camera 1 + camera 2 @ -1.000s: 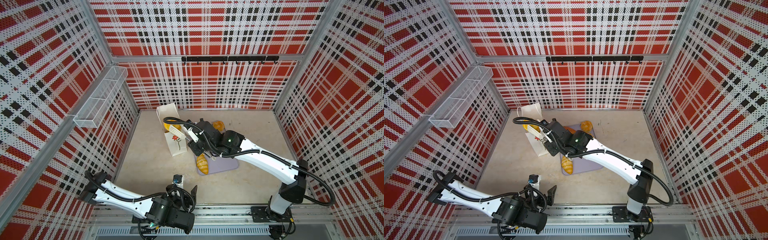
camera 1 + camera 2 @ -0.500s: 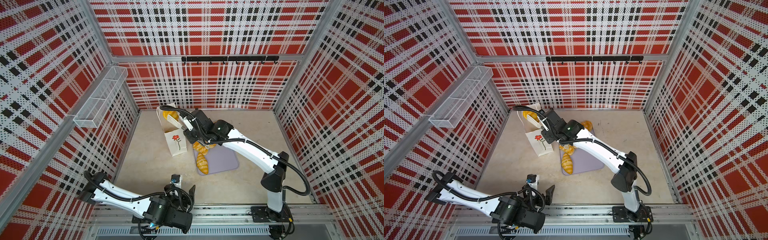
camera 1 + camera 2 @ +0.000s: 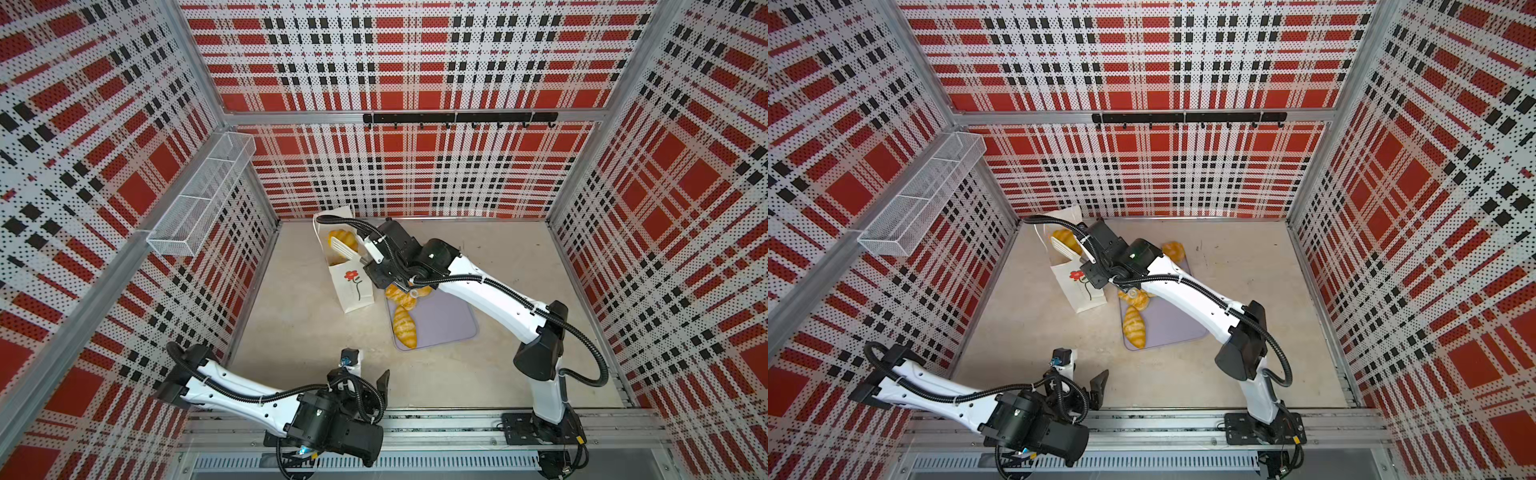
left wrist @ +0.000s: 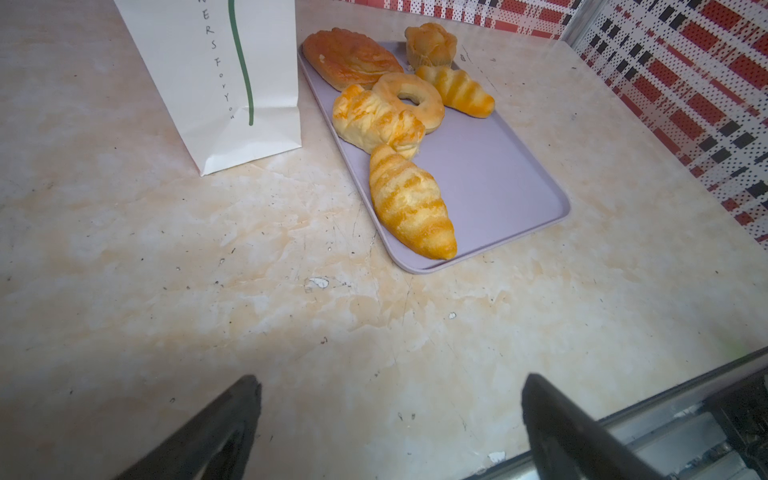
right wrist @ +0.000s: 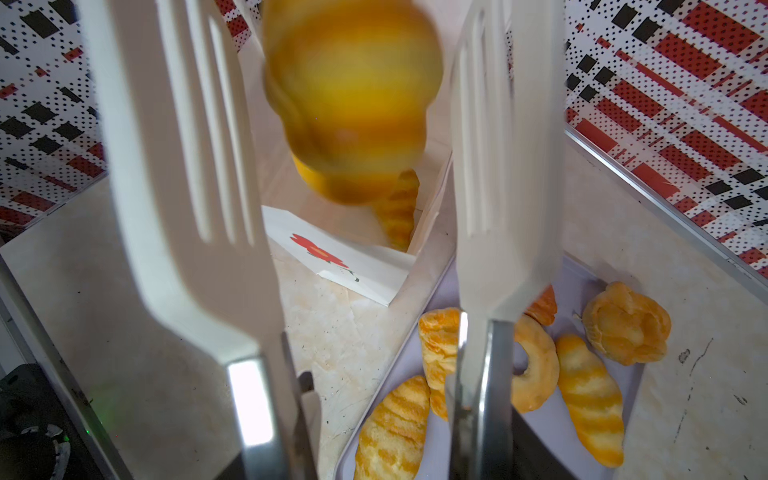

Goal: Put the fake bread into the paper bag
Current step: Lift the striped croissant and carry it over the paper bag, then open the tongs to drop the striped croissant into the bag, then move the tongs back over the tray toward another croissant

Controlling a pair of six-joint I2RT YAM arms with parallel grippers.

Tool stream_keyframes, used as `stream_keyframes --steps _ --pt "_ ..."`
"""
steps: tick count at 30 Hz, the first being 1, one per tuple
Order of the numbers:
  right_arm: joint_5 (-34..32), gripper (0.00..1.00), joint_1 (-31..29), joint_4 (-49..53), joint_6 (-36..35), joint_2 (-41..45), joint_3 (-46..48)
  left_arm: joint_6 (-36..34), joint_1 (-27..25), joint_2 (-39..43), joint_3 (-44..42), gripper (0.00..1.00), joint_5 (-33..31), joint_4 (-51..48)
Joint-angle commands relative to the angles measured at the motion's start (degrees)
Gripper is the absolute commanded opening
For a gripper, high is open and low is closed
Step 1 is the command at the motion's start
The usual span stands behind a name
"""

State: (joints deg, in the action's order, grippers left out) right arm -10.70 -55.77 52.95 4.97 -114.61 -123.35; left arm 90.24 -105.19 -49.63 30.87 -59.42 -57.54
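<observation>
**Over the bag mouth: croissant between spread blades**

At the far left of the marbled table (image 4: pixel 166 270) I see the paper bag (image 3: pixel 351 297) standing on its base, mouth open, red flower on its near face. My right gripper (image 3: pixel 353 249) hangs over that mouth. Its two white slotted blades (image 5: pixel 183 137) stand spread. A striped croissant (image 5: pixel 353 95), blurred in the right wrist view, sits between them with a sliver of gap on either side, so I read it as not pinched. Both top views place it at the bag's opening. A second croissant (image 5: pixel 399 216) already lies inside the bag against its wall.

Just right of the bag lies the lilac tray (image 4: pixel 498 178) with the rest of the fake bread:
- a large croissant (image 4: pixel 411 208) nearest me
- a flaky pastry (image 4: pixel 374 120) touching its far end
- a ring doughnut (image 4: pixel 411 99) against that pastry
- a small croissant (image 4: pixel 457 91) on the doughnut's right
- a brown oval loaf (image 4: pixel 349 56) at the far left corner
- a round bun (image 4: pixel 430 45) at the far edge

My left gripper (image 4: pixel 390 386) sits low at the near edge of the table, well apart from the bag and tray. Its dark fingers (image 4: pixel 232 415) are spread wide with nothing between them.
</observation>
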Motion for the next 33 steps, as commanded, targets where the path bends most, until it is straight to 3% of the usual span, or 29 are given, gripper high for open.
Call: stream_keyframes --steps 1,6,12,23,33 --pt "-0.16 0.64 0.29 -1.8 -0.93 -0.36 -3.07 2.53 -0.29 0.18 -0.52 0.99 -2.63 -1.3" --pt "-0.46 0.65 -0.15 -0.15 -0.87 0.99 -3.5 2.25 -0.28 -0.03 -0.45 0.99 -2.46 -1.28" --pt "-4.58 0.65 -2.56 0.86 -1.95 8.33 2.01 2.57 -0.28 -1.22 -0.16 0.99 -2.37 -1.35" --pt "-10.04 0.65 -4.69 -0.83 8.38 32.89 35.55 3.89 -0.64 -0.37 -1.26 0.99 -2.81 -1.51" --pt "-8.18 0.64 -9.53 -0.57 24.56 40.32 59.27 4.95 -0.82 0.41 -2.31 0.99 -2.55 -1.7"
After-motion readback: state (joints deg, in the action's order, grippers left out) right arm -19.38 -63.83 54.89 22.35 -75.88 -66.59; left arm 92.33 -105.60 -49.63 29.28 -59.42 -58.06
